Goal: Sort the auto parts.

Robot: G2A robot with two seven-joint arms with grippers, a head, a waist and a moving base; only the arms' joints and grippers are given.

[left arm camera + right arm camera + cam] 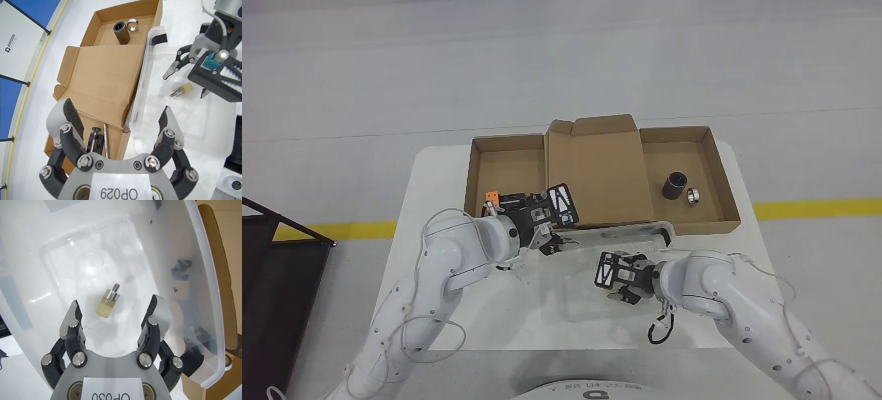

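Your right pincer (115, 300) stood open over the clear tray (206, 275), with the cream stud part (107, 303) lying just ahead of its fingers; your left pincer (116, 105) was open too. I judged the pick was in hand: you had to lower, close on the part, then carry it to the cardboard box (592, 165) at 12 o'clock.

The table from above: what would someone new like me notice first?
A small cream stud with a threaded metal tip lies alone in the clear plastic bin, the right arm's jaws open over it. Beside the bin, a cardboard tray holds a dark cylinder and a silver ring in one end compartment.
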